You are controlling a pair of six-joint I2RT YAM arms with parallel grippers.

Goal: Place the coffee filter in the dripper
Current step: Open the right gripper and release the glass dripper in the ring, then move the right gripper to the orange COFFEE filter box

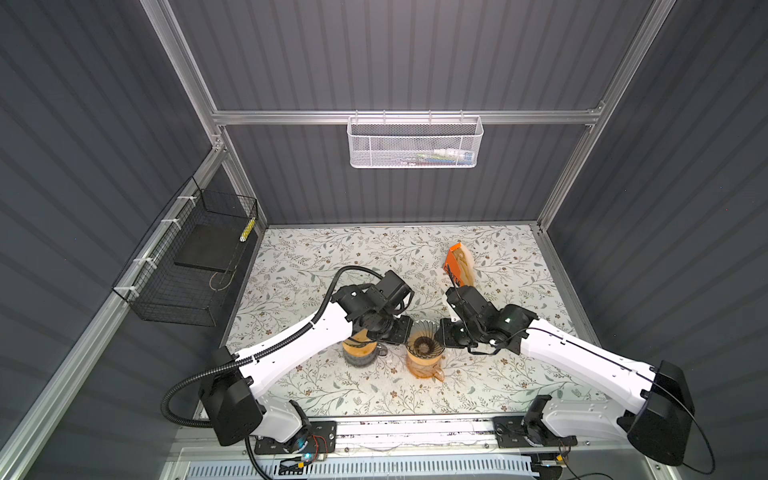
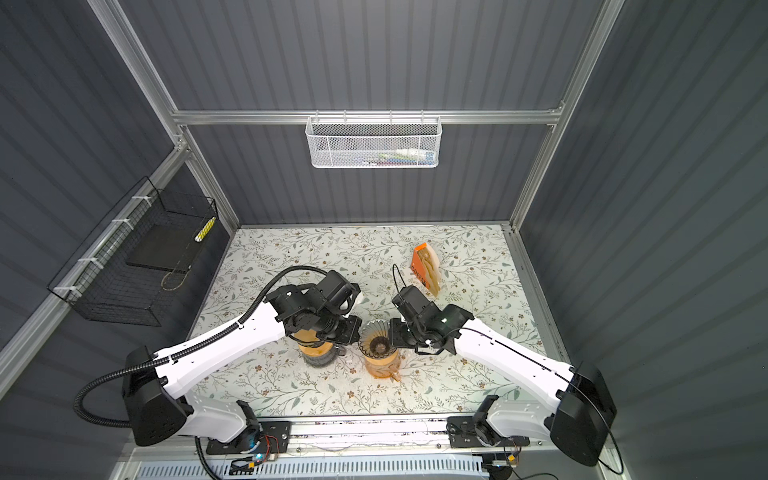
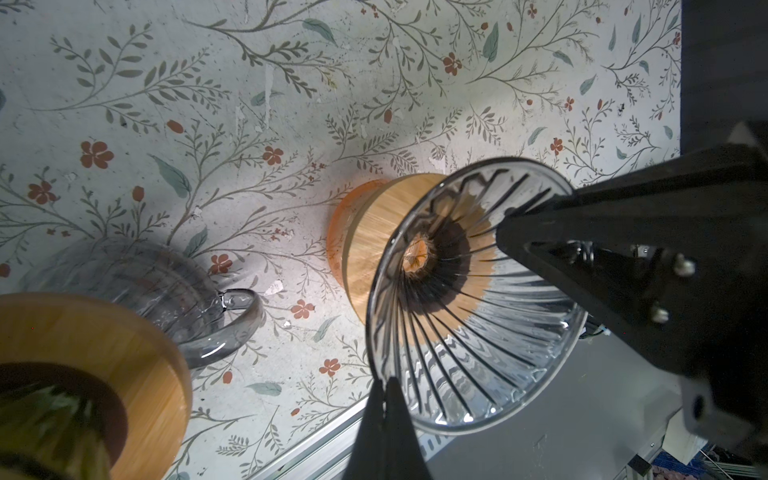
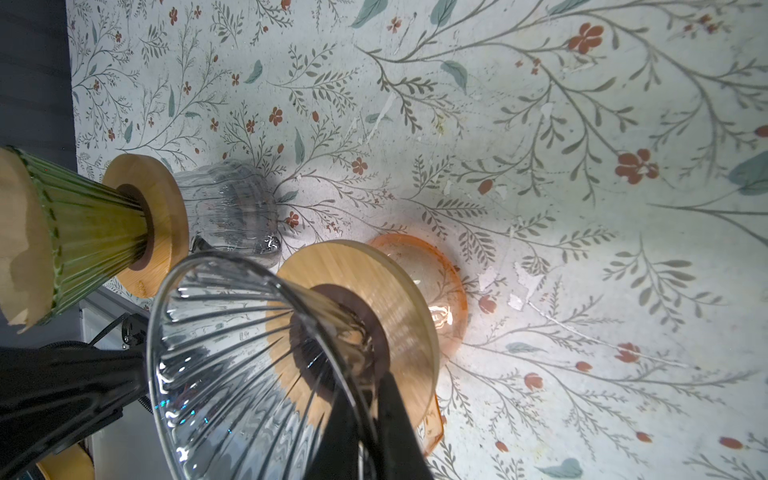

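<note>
My right pincer is nipped on the rim of the dripper, the clear one, as best I can judge from the wrist view. My left pincer is pressed together on nothing, just beside that rim. Neither has a filter. The filters stand in the orange box at the back, well apart from the dripper, behind my right arm. The dripper sits on a wooden collar over the orange carafe, bare inside. The box is on my right, so I judge the right should let go and fetch: one sheet only, taken by its edge, lowered point first. Glass tips easily, so go gently. The green dripper beside it has paper in. The table is flat, flowered, scuffed; grey ribbed walls stand round it, with a white basket and a black basket hanging
</note>
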